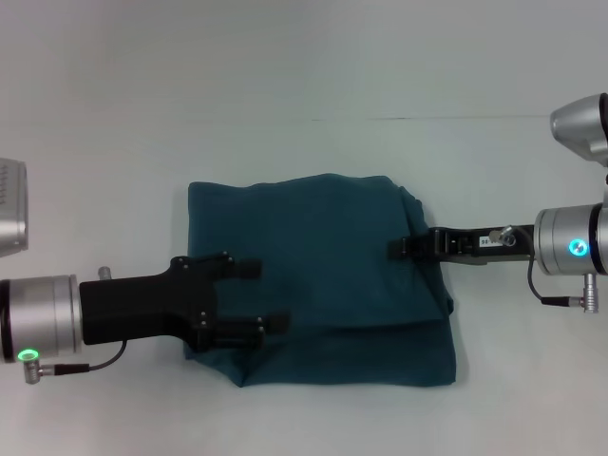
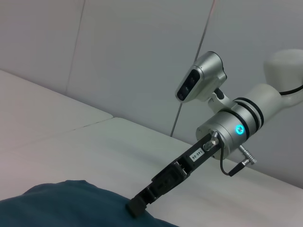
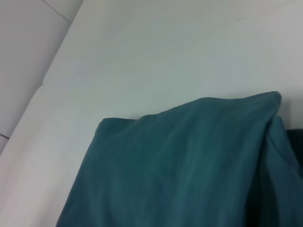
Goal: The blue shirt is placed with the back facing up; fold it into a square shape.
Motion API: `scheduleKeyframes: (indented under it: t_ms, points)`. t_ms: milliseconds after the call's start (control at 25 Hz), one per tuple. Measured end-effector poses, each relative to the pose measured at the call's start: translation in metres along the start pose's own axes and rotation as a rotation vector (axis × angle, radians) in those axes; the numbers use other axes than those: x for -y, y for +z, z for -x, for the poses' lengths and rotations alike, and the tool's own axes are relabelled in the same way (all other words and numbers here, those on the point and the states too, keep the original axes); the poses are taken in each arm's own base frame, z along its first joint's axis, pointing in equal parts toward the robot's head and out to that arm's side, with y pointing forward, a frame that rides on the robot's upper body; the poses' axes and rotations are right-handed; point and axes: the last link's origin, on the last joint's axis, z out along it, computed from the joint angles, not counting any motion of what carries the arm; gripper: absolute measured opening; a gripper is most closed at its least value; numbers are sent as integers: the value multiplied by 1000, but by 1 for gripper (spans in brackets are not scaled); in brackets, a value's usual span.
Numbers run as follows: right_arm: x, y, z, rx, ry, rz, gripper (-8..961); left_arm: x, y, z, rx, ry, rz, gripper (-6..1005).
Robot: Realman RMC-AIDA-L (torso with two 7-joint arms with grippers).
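**Operator:** Where does the blue shirt lie?

**Manual:** You find the blue shirt [image 1: 323, 275] folded into a roughly square bundle at the middle of the white table [image 1: 304, 66], plain side up. One layer overlaps another along the edge nearest the robot. No lettering shows.

**Operator:** What is the state of the left gripper?

**Manual:** The left gripper [image 1: 261, 296] reaches in over the shirt's left edge. Its two black fingers [image 1: 245, 269] stand apart above the cloth, with nothing between them.

**Operator:** And the right gripper?

**Manual:** The right gripper [image 1: 399, 248] lies over the shirt's right edge, tip on the cloth. In the left wrist view you see its tip [image 2: 136, 207] touching the fabric. You cannot tell whether its fingers are apart or together.
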Motion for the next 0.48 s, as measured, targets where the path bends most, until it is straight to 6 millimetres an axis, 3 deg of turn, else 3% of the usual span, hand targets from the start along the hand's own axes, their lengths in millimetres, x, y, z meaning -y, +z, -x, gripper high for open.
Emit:
scheduleKeyframes:
  t_ms: [440, 480]
  points:
    - [-6, 5, -3, 10, -55, 30, 73, 1, -2, 0, -7, -3, -10, 915]
    - [-7, 5, -3, 11, -65, 40, 68, 2, -3, 0, -10, -5, -14, 915]
